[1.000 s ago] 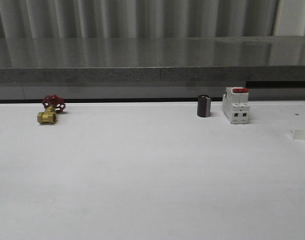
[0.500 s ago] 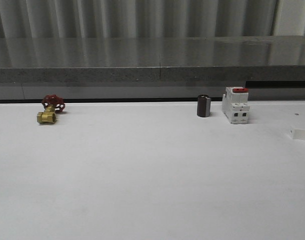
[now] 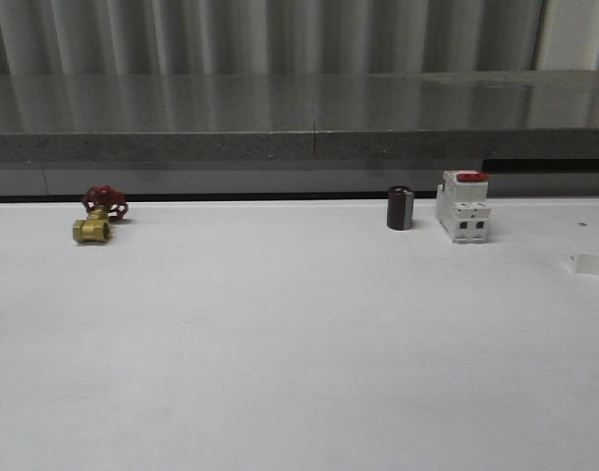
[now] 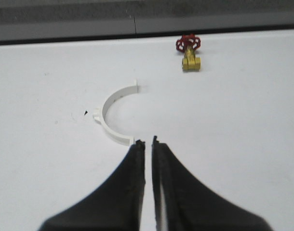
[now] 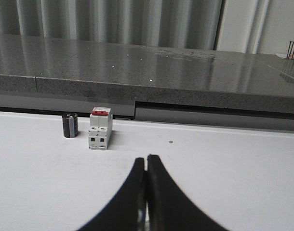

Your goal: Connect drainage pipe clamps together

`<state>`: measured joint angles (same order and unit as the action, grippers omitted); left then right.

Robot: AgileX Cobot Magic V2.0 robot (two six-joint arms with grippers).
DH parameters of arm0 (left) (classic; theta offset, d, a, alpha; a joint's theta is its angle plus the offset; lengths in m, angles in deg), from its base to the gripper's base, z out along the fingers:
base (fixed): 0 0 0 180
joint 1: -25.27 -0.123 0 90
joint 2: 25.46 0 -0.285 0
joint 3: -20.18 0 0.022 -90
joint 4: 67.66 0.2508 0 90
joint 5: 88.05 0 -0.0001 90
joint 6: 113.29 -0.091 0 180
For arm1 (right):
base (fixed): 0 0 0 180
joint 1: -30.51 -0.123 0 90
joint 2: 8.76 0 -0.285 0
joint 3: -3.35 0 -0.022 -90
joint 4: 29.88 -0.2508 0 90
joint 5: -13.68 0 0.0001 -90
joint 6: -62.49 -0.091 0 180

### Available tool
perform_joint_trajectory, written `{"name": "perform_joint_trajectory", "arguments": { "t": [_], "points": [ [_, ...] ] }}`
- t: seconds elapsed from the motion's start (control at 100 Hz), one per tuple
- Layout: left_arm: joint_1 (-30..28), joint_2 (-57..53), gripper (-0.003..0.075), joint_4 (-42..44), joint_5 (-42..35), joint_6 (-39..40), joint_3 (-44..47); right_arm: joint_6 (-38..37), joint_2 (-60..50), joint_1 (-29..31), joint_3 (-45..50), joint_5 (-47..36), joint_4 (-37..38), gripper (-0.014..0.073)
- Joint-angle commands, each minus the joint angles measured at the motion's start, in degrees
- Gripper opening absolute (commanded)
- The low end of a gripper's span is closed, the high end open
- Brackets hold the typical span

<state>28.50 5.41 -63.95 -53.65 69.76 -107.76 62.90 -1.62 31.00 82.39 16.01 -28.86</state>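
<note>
- Front view: the white table [image 3: 280,373] carries a brass valve with a red handwheel [image 3: 97,218] far left at the back, and a dark cylinder [image 3: 400,208] just beside a white breaker with a red switch [image 3: 463,207] on the right. A small white piece [image 3: 592,263] pokes in at the right edge; too little of it shows to name it. White parts on a white top look like the big risk here: an edge is easily misjudged.
- Left wrist view: here's one drainage pipe clamp half [image 4: 114,113], a white half-ring lying flat on the table, open side facing the valve. The left gripper [image 4: 148,142] sits with its tips pressed nearly together, a thin slit between them, holding nothing, still well above the ring's near end tab. Come down from here with the jaws this narrow and they would likely shove the tab and spin the half-ring away instead of straddling it.
- Right wrist view: the right gripper [image 5: 147,158] has its fingers pressed together, empty, pointed toward the breaker and cylinder. The danger I'd call: it reaches for that white breaker by mistake, as it resembles the clamp in colour.
</note>
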Motion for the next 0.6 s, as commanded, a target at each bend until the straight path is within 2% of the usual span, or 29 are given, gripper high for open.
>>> {"name": "perform_joint_trajectory", "arguments": {
  "t": [0.0, 0.1, 0.14, 0.28, 0.41, 0.59],
  "points": [
    [-0.07, 6.46, 0.0209, 0.16, -1.90, 0.06, -4.66, 0.53, -1.09, 0.23, -1.12, -4.70, 0.39, -0.0066],
    [-0.07, 13.77, 0.0388, 0.32, -2.40, 0.17, -7.69, 0.53, -1.09, 0.23, -1.12, -4.70, 0.39, -0.0066],
    [-0.07, 16.28, 0.0416, 0.32, -2.40, 0.17, -8.74, 0.53, -1.09, 0.23, -1.12, -4.70, 0.39, -0.0066],
    [-0.55, 26.19, 0.0424, 0.53, -2.31, 1.26, -13.60, 0.53, -1.09, 0.23, -1.12, -4.70, 0.39, -0.0066],
    [-3.95, 34.59, 0.0424, 0.42, -1.63, 1.35, -18.60, 0.53, -1.09, 0.23, -1.12, -4.70, 0.39, -0.0066],
    [-10.57, 46.98, 0.0424, -1.24, 6.43, 1.35, -28.25, 0.53, -1.09, 0.23, -1.12, -4.70, 0.39, -0.0066]
  ]
}}
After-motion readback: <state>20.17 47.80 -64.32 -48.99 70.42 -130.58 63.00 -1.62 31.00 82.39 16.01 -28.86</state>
